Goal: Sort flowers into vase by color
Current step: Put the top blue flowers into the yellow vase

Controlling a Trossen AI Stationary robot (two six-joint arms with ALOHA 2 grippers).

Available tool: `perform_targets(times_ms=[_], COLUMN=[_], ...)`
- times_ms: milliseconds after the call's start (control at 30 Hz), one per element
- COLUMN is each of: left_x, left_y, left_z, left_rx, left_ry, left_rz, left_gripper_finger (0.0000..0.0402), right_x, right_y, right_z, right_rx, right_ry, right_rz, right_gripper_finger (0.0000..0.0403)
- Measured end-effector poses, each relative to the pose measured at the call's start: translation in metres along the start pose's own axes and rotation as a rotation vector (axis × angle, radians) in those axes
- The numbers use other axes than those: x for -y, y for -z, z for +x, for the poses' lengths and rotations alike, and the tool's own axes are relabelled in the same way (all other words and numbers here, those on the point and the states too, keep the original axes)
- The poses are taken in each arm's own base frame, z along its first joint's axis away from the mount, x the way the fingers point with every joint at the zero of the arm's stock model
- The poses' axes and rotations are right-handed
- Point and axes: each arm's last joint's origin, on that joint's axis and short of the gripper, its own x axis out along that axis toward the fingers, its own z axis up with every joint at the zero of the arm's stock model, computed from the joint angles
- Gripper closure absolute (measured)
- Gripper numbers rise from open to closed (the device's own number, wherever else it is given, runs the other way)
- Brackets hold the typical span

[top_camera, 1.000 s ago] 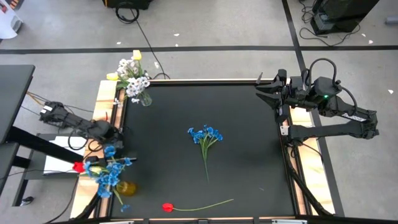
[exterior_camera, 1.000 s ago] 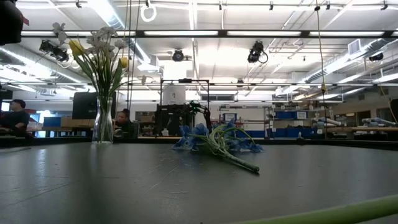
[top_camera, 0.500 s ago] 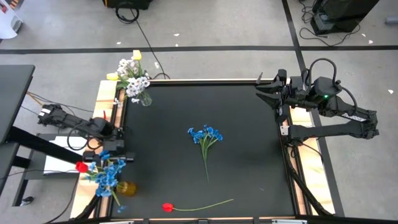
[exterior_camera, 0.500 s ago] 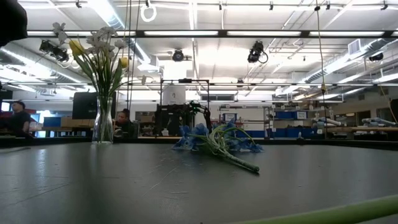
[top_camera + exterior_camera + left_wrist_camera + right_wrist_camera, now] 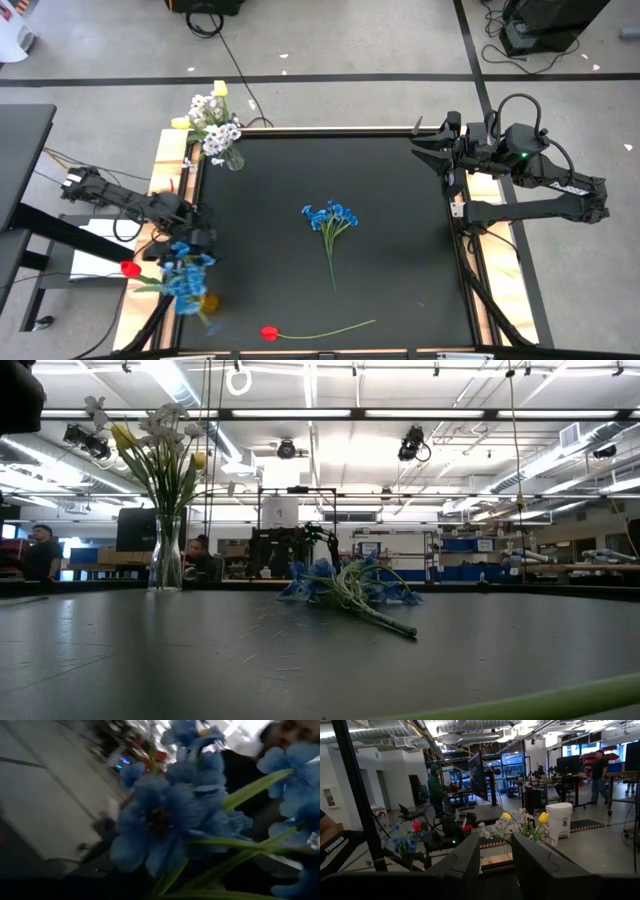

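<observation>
A clear vase (image 5: pixel 233 158) at the far left corner holds white and yellow flowers (image 5: pixel 212 118). An amber vase (image 5: pixel 206 303) at the near left corner holds blue flowers (image 5: pixel 184 279) and a red tulip (image 5: pixel 130 268). My left gripper (image 5: pixel 198 240) hovers right at these blue blossoms (image 5: pixel 160 820), which fill its wrist view. One blue bunch (image 5: pixel 330 218) lies flat mid-table, and a red tulip (image 5: pixel 268 333) lies by the near edge. My right gripper (image 5: pixel 496 862) is raised at the far right, open and holding nothing.
The tulip's long green stalk (image 5: pixel 335 327) runs along the near edge toward the right and shows low in the low view (image 5: pixel 560 698). Wooden rails (image 5: pixel 170 160) border the black table. People stand in the room beyond.
My left gripper has rolled about its own axis beside the amber vase and edged away from the table's near edge. The blue blossoms in that vase have shifted a little toward the near edge and show blurred.
</observation>
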Motion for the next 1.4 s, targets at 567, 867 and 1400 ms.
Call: perform_targets(times_ms=[567, 867, 1400], left_x=[-0.005, 0.006, -0.005], left_y=[0.005, 0.003, 0.004], left_z=[0.000, 0.005, 0.006], left_rx=[-0.054, -0.012, 0.107], left_ry=[-0.014, 0.043, -0.110], left_rz=[-0.141, -0.031, -0.007], left_gripper_finger=[0.0154, 0.0154, 0.0101], right_x=[0.000, 0.000, 0.000], right_y=[0.000, 0.000, 0.000], right_z=[0.000, 0.000, 0.000], right_rx=[0.000, 0.000, 0.000], right_ry=[0.001, 0.001, 0.000], right_rz=[0.000, 0.000, 0.000], right_gripper_finger=[0.0280, 0.0280, 0.0281])
